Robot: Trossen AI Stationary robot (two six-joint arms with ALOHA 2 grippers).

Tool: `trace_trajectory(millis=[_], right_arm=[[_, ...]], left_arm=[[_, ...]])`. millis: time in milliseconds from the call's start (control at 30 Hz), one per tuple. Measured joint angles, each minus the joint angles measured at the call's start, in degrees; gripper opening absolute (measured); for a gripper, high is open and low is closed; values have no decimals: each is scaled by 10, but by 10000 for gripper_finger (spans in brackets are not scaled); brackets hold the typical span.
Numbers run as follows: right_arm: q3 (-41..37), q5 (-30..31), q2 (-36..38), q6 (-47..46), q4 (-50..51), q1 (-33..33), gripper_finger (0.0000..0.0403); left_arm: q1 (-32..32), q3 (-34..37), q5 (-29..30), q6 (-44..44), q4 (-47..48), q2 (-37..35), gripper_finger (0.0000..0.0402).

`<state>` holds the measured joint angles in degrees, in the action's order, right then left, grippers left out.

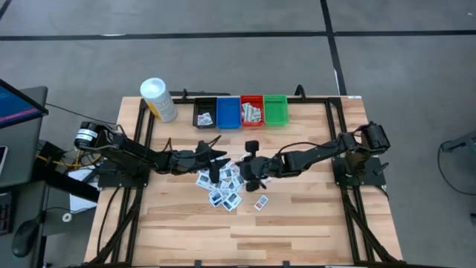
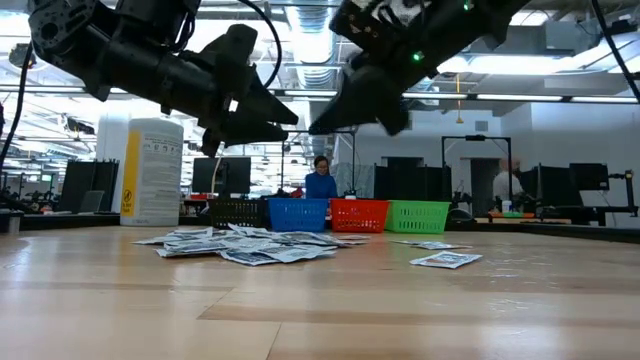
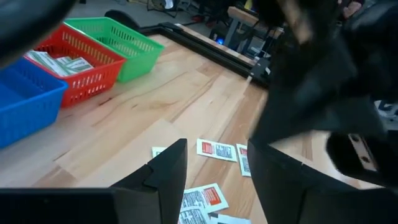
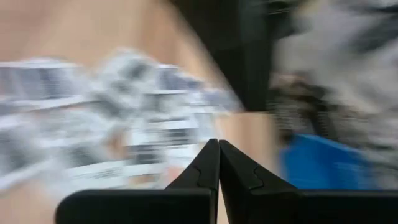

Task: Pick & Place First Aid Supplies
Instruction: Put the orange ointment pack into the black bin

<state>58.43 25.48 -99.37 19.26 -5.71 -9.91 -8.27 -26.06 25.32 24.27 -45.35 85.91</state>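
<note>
The left gripper (image 1: pixel 221 159) hangs above the left part of the heap of first aid packets (image 1: pixel 223 186) at the table's middle, jaws spread with nothing between them. The right gripper (image 1: pixel 251 159) hangs just right of it over the same heap, fingers pressed together and empty. More packets lie in the red bin (image 1: pixel 251 112) and the black bin (image 1: pixel 204 113) at the far edge.

Grey floor (image 1: pixel 223 52) all around the bench (image 1: pixel 297 223), crossed by dark lines. A light wood top in a black frame. Off to one side there's a desk with a monitor (image 1: pixel 18 104) (screen lit). Looking level across the room: ceiling strip lights (image 2: pixel 560 97), rows of dark screens, and a person in blue (image 2: pixel 320 182) seated way back.
</note>
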Motion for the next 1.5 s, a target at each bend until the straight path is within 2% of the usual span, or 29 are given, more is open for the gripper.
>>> trace_trajectory(millis=[100, 167, 300, 500, 633, 833, 1100, 1267, 1500], right_arm=[[0, -143, -5, -40, 15, 25, 0], [0, -178, -15, -58, 15, 37, 4], [0, -179, -42, -63, -2, 41, 38], [-1, -178, -87, -58, -55, 33, 127], [0, -134, -100, -58, -54, 44, 179], [0, -122, -137, -58, -53, 56, 220], [0, -123, -144, -59, -48, 60, 211], [1, -163, -144, -64, -29, 72, 188], [1, -169, -143, -70, -16, 78, 142]], left_arm=[[0, 0, -1, -3, 4, 0, 167], [0, 0, -1, -18, 9, 0, 167], [0, 0, 5, -26, 54, 0, 167], [-1, 1, 16, -13, 91, 0, 167], [-10, 1, 16, -8, 94, 0, 167], [-27, 1, 16, 7, 93, 0, 167], [-30, 1, 16, 7, 91, 0, 167], [-30, 1, 16, 7, 91, 0, 167], [-30, 1, 14, 15, 89, 0, 167]])
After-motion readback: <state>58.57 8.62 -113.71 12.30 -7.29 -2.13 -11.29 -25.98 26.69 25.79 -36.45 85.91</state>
